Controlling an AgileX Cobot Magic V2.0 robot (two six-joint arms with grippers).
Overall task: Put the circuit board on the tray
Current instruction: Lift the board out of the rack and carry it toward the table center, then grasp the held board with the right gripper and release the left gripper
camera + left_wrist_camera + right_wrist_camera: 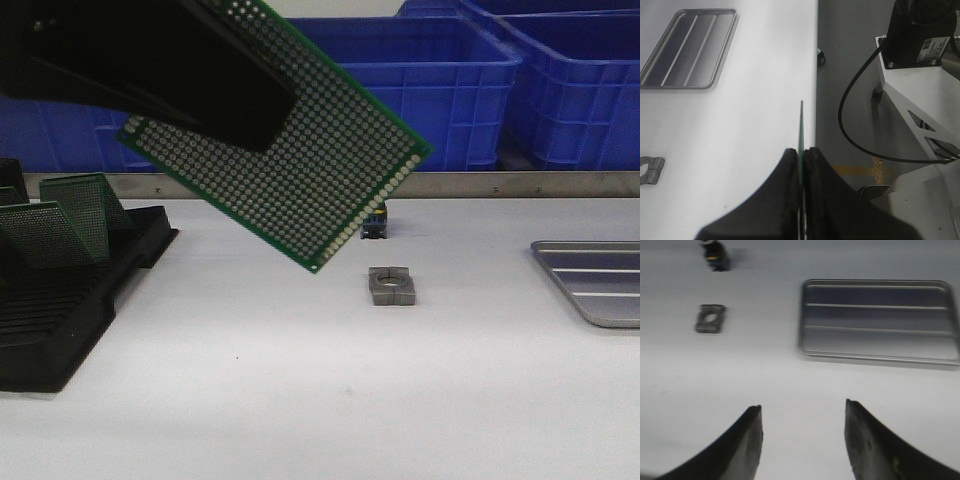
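Green circuit board [300, 160] clamped in left hand [802, 160], right hand [802, 415] apart, one tray [880, 322], several boards in rack [60, 215].

We see the circuit board [300, 150], a green perforated prototyping board covered in a regular grid of pale solder pads, held up in the air and tilted so one corner points down toward the white table. Its upper left part is hidden behind a dark shape. From the left wrist view the circuit board [801, 140] shows edge-on as a thin green line. The tray [598, 280] is a shallow silver-grey metal one with rounded corners, a raised rim and a ribbed bottom. It lies flat on the table at the right, well apart from the board, with nothing on it [880, 322].
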